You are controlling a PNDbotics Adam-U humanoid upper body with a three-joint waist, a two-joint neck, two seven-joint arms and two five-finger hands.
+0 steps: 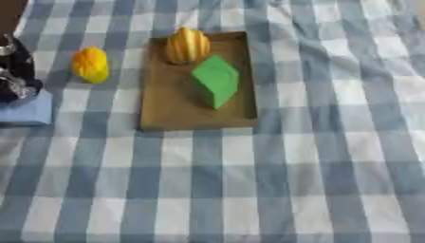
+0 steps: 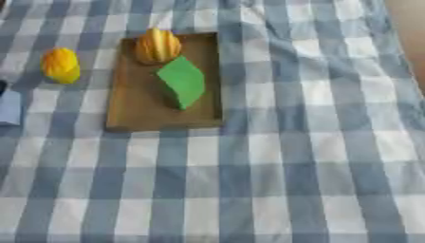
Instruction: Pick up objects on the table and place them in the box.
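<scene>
A shallow brown box (image 1: 170, 107) lies on the checked cloth at the upper middle. Inside it, at the far end, sits a round orange and yellow striped object (image 1: 188, 45). A green block (image 1: 217, 80) stands tilted just in front of it, also in the box. Left of the box, on the cloth, lies a yellow-orange rounded object (image 1: 90, 64). At the left edge my left hand (image 1: 15, 78), black with silver parts, is at the far side of a light blue block (image 1: 26, 113); whether it touches the block is unclear. My right hand shows in no view.
The blue and white checked cloth (image 1: 249, 190) covers the whole table. A strip of bare brown surface (image 2: 411, 28) shows at the upper right in the right eye view.
</scene>
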